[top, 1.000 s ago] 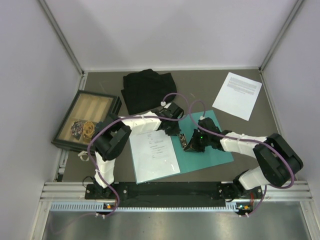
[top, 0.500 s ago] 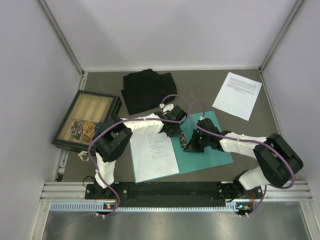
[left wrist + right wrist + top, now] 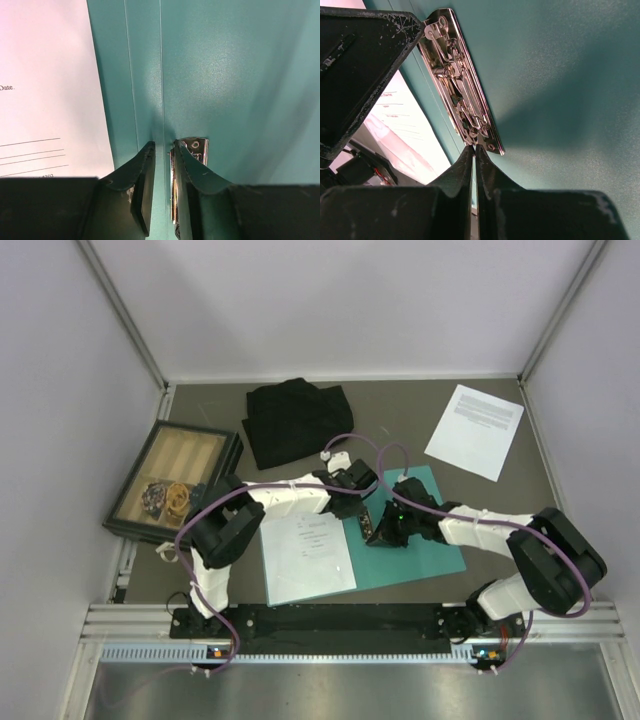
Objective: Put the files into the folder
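Over the folder [image 3: 420, 558] spine, beside clip [image 3: 460, 90], right gripper [image 3: 474, 146] clenched, left gripper [image 3: 164, 145] state unclear

Table [image 3: 400, 410]: dark grey-brown mat surface, walled on three sides. Directly on it: black cloth [image 3: 293, 418], crumpled, far centre-left. Dark-framed wooden tray [image 3: 195, 428] at left edge, angled, small items in its near compartments. Teal folder [image 3: 435, 540] lying open and flat, near centre. One white sheet [image 3: 475, 430] far right, tilted, very close to the folder.
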